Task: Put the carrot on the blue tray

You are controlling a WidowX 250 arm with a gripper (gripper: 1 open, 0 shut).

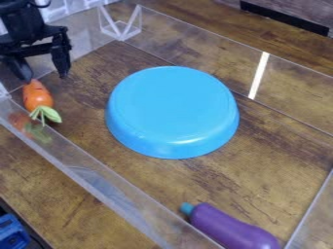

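The gripper (38,61) hung wide open, empty, pointing almost straight down just above the carrot (38,95) — nothing grasped yet. The carrot lay on the wooden bench (279,146) at the far left, leafy top toward the camera, close to the clear wall (97,180) along the front edge and well apart from the blue tray (172,112) in the middle. The danger, as I judged it: a small, tapered toy could squirt sideways if the fingers closed off-centre, or roll against that clear wall where a clean grasp would be awkward. The purple eggplant (235,229) sat far off at the bottom — no distraction here.
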